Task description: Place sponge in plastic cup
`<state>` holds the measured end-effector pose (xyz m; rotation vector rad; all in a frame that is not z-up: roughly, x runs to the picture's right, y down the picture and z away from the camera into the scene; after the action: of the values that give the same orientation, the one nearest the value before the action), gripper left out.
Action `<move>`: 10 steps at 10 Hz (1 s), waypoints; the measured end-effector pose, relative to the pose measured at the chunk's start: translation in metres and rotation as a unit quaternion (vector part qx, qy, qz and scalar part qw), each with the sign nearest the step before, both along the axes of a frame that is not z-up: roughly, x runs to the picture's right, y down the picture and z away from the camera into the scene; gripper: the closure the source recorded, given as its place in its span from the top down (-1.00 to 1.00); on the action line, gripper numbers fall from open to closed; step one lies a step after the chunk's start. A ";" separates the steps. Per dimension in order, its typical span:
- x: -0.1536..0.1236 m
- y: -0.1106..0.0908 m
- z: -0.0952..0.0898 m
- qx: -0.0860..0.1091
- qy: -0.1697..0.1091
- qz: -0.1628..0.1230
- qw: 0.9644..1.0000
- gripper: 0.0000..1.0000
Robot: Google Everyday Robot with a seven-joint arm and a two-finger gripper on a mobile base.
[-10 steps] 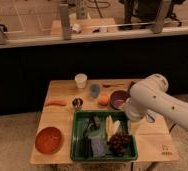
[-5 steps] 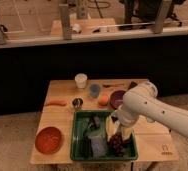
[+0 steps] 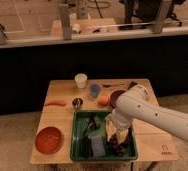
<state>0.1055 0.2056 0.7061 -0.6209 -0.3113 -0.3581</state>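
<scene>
While gripper (image 3: 118, 136) hangs splayed over green bin (image 3: 78, 131), sponge (image 3: 97, 145) inside, greyish-blue, blocky.

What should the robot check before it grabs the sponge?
1. Sponge in plain sight, lying in the green bin: ok.
2. Gripper above the bin, just right of the sponge: ok.
3. Gripper open and ready to close: ok.
4. Gripper holding the sponge: not ok, not yet.
5. Blue plastic cup standing upright on the table, behind the bin: ok.
6. Cup empty inside: cannot tell.
</scene>
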 end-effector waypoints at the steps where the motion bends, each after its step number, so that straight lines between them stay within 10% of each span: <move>1: -0.003 0.006 0.002 0.000 0.000 -0.006 1.000 0.60; 10: -0.044 0.047 0.018 -0.025 -0.024 -0.040 0.999 0.60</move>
<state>0.0615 0.2530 0.7237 -0.6769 -0.3420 -0.4436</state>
